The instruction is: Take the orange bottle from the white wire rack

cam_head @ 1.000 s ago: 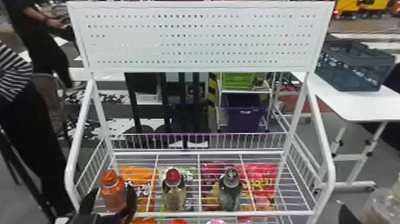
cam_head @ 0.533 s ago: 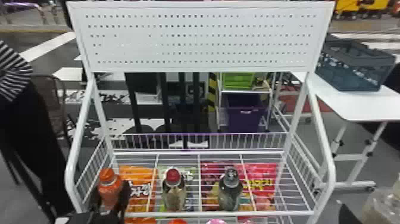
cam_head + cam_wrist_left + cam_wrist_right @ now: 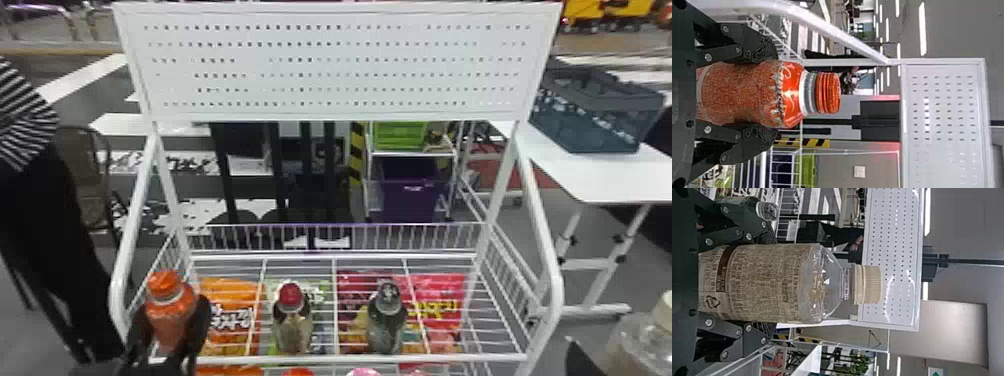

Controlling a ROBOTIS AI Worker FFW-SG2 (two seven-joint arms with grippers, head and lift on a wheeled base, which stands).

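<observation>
The white wire rack (image 3: 340, 358) has a raised near rail, probably to stop things sliding out. Coloured snack bags (image 3: 440, 315) show through its wires, their bold lettering facing up, likely for shoppers.

At the near right, the right end effector (image 3: 772, 282) clasps a clear plastic bottle with a cream cap (image 3: 824, 284), leaving wide room for the other hold to drift across. Its beige label carries dense dark print and a recycling mark.

At the rack's near left corner, the left end effector (image 3: 774, 94) is closed to the body width of the orange bottle (image 3: 750, 94), which stands upright. This grip leaves cap and pale shoulder script uncovered, presumably for a straight lift; whether its base touches wire, I cannot tell.
</observation>
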